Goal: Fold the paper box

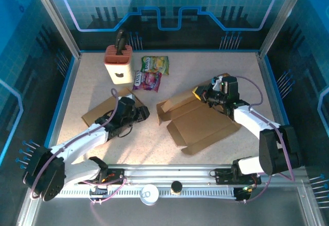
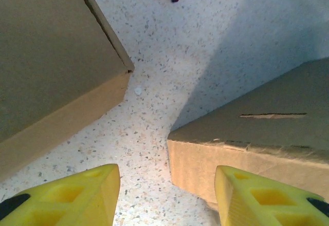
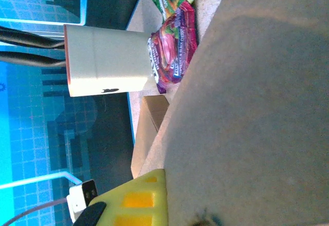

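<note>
Top view: the paper box (image 1: 200, 126) lies mostly flat mid-table, so you likely have most folds left. The right gripper (image 1: 202, 94) is clamped on its raised far flap; the left gripper (image 1: 146, 113) sits near its left edge. A pale holder (image 1: 117, 68) contains two black-handled tools (image 1: 121, 40).

Left wrist: yellow fingers (image 2: 77, 196) stand apart, empty, at a box corner.

Right wrist: cardboard presses against one finger (image 3: 136, 198).
</note>
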Controlling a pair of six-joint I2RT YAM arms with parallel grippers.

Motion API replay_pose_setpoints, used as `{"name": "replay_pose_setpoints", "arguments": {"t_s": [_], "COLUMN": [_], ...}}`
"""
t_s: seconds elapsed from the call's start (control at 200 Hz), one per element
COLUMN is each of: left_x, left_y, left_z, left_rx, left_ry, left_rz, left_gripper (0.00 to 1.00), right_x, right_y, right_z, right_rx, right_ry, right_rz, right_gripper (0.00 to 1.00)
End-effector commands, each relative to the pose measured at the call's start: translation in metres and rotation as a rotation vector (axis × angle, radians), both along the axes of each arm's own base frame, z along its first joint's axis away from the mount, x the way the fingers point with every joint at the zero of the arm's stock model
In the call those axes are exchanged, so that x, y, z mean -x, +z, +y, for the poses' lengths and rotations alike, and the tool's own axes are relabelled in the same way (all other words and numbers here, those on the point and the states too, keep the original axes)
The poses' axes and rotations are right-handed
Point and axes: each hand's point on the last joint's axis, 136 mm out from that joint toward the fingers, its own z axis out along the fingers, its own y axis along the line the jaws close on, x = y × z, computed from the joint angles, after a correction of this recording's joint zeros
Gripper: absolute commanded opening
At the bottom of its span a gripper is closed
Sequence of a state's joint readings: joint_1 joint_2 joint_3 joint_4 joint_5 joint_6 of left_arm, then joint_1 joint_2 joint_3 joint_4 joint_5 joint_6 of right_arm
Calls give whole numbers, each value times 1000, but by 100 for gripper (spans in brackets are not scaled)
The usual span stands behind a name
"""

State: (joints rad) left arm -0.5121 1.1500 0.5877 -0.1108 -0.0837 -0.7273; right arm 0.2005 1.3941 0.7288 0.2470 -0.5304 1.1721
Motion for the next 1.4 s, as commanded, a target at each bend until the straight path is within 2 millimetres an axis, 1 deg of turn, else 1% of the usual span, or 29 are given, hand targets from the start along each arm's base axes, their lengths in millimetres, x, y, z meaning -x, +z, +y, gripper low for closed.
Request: {"name": "replay_pose_setpoints", "arguments": {"t_s": [0.0, 0.065, 0.16, 0.21, 0.22, 0.35, 0.46, 0.54, 0.715, 0.82, 0.915, 0.995, 1.045, 1.2, 1.27, 1.396], "left_x": [-2, -3, -6, -7, -8, -12, -13, -14, -12, -8, -11, -14, -15, -11, -8, -7], "left_y": [-4, -5, 2, 7, 8, 16, 11, 9, 7, 4, 0, -4, -4, -2, 0, -2], "left_z": [-8, -12, -18, -19, -19, -28, -34, -40, -54, -64, -68, -69, -70, -78, -83, -90], "left_rx": [-66, -85, -90, -104, -110, -155, -196, -195, -182, -220, -246, -261, -264, -286, -297, -318], "left_ry": [-121, -166, -231, -255, -262, -365, -444, -480, -537, -583, -589, -585, -584, -606, -626, -660], "left_rz": [-15, -44, -125, -160, -168, -261, -283, -299, -347, -367, -366, -361, -367, -400, -419, -427], "left_gripper": [53, 54, 56, 57, 57, 59, 59, 59, 58, 58, 58, 56, 53, 45, 44, 37], "right_x": [6, 6, 6, 5, 7, 8, 8, 7, 6, 4, 3, 3, 3, 2, 2, 0], "right_y": [-17, -18, -14, -8, -12, -12, -14, -16, -11, -8, -7, -7, -9, -8, -7, -4], "right_z": [5, 5, 5, 5, 5, 5, 7, 7, 9, 10, 12, 13, 14, 15, 16, 16], "right_rx": [14, 13, 19, 21, 25, 28, 19, 15, 11, 7, 3, -4, -6, -9, -15, -17], "right_ry": [33, 33, 35, 37, 38, 40, 47, 49, 58, 68, 78, 83, 85, 88, 90, 90], "right_rz": [-1, 1, -6, -24, -5, 0, 9, 13, 6, 1, 3, 6, 10, 7, 9, 4], "right_gripper": [0, 0, 0, 0, 0, 0, 0, 0, 0, 0, 0, 0, 0, 0, 0, 0]}}
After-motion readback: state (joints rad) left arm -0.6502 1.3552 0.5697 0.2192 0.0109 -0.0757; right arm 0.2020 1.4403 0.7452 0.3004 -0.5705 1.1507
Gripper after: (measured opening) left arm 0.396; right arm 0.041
